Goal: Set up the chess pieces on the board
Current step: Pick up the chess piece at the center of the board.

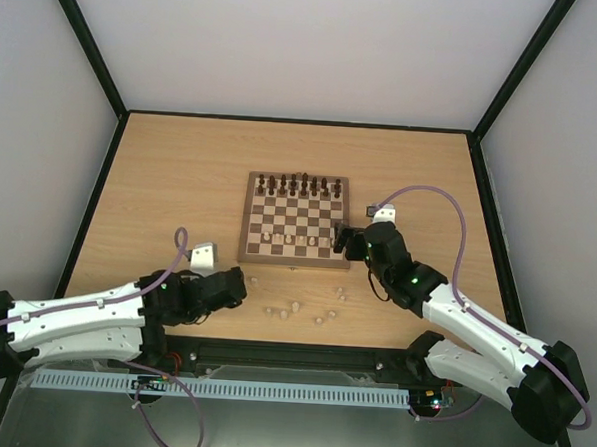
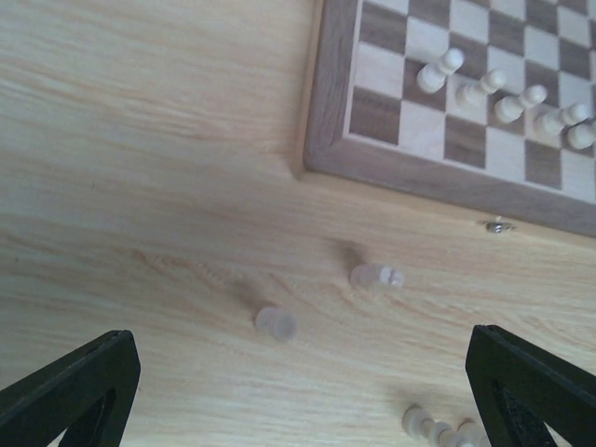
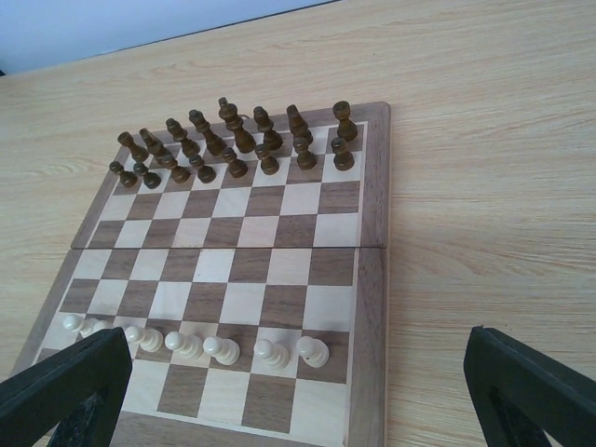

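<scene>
Several pale cream chess pieces point(image 1: 284, 311) loose on bench point(image 1: 171, 177), scattered at 6 o'clock of board point(image 1: 295, 215). Small, turned, round-headed, matt. At least two standing upright in left wrist view, somewhat blurred. One row of matching pale pawns point(image 3: 222, 350) upright on board, second rank from near edge.

Board: square, wooden, seam across the middle. Checkered dark brown and pale tan with visible grain, brown border, small metal latch point(image 2: 500, 225) on near edge. Dark pieces point(image 3: 233, 140): glossy brown, turned, upright in two ranks along 12 o'clock edge.

Bench: light wood-grain surface, smooth, dark-framed pale walls around.

Left pincer point(image 1: 237, 285): released, jaws wide apart, grasping nothing. Off the board at its 7 o'clock, low over bench, loose pieces near at its own 3 o'clock. Fingers point(image 2: 70, 391) black, matt, wedge-shaped.

Right pincer point(image 1: 343, 241): likewise spread wide, empty, at board's 4 o'clock corner, just beside end of pawn row.

Purple cables point(image 1: 450, 206) looped over both white arms.
</scene>
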`<state>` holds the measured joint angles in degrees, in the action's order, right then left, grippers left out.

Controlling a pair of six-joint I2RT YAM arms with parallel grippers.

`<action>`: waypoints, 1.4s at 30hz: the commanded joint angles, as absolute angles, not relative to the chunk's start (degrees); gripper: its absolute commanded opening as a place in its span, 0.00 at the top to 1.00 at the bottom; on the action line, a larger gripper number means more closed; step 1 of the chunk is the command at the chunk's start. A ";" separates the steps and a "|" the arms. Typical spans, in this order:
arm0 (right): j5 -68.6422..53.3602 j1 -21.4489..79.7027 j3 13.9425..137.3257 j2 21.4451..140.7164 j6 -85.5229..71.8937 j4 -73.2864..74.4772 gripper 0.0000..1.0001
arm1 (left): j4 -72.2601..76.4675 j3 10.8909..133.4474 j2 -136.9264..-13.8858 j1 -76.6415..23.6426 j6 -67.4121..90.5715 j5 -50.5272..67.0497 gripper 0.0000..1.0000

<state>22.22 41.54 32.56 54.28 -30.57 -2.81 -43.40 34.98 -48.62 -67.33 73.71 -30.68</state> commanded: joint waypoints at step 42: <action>19.98 41.36 34.94 57.73 -31.11 -1.93 0.01 | -31.02 29.00 -66.17 -65.31 68.63 -25.86 0.56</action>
